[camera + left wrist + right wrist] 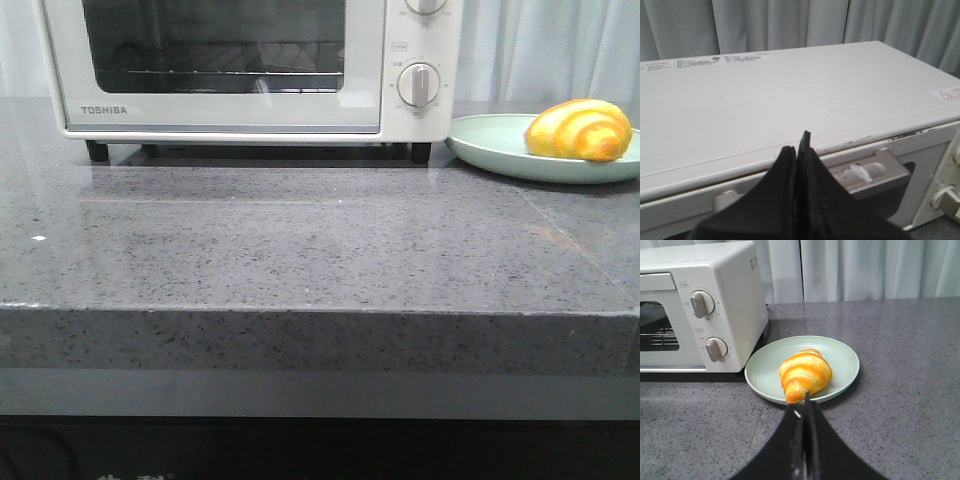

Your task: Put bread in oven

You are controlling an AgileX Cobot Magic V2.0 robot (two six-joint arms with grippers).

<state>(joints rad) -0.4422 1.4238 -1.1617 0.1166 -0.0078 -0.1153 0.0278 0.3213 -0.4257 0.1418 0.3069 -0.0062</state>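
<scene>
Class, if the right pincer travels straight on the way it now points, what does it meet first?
Most likely the curtain behind the table: the shut right pincer aims nearly level, over the bread, though depth is hard to judge.

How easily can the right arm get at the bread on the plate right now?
Probably easily: the right gripper points nearly level above the bread, which lies uncovered on the plate beside the oven. The gripper is shut and would need to open first.

oven (250,70) top: cut off by the front view's upper edge
plate (480,140) right rim: cut off at the frame's side
oven door handle (875,172): partly hidden behind left gripper (799,145)
</scene>
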